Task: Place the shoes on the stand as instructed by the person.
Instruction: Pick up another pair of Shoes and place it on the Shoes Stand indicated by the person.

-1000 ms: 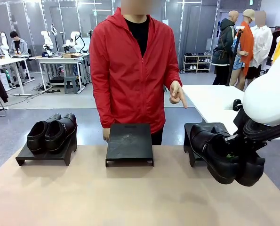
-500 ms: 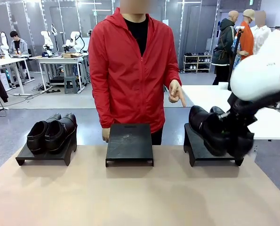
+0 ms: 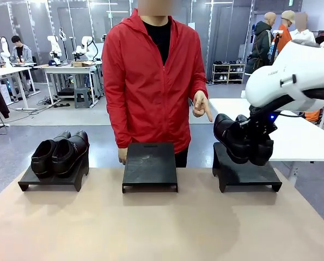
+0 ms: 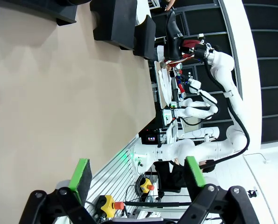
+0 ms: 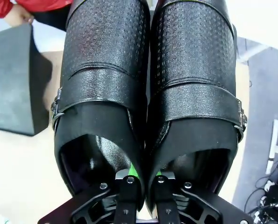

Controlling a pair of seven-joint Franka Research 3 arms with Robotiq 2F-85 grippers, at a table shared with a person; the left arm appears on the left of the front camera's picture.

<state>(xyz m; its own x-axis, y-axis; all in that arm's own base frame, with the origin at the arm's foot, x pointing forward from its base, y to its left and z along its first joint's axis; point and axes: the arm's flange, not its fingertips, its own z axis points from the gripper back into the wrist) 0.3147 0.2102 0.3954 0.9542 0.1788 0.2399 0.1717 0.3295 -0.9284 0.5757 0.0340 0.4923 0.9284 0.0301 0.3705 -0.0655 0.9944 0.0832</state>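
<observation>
The carried pair of shoes hangs just above the right-hand stand, toes tipped towards the person. The right gripper pinches the two inner collar walls together, its fingers closed between the shoes. Stiff glossy leather looks slippery and fairly heavy, so this collar pinch seems the sound hold. The person's hand points downward near that stand. The middle stand is bare; the other pair sits on the left stand. The left gripper is spread wide, holding nothing, above the table.
</observation>
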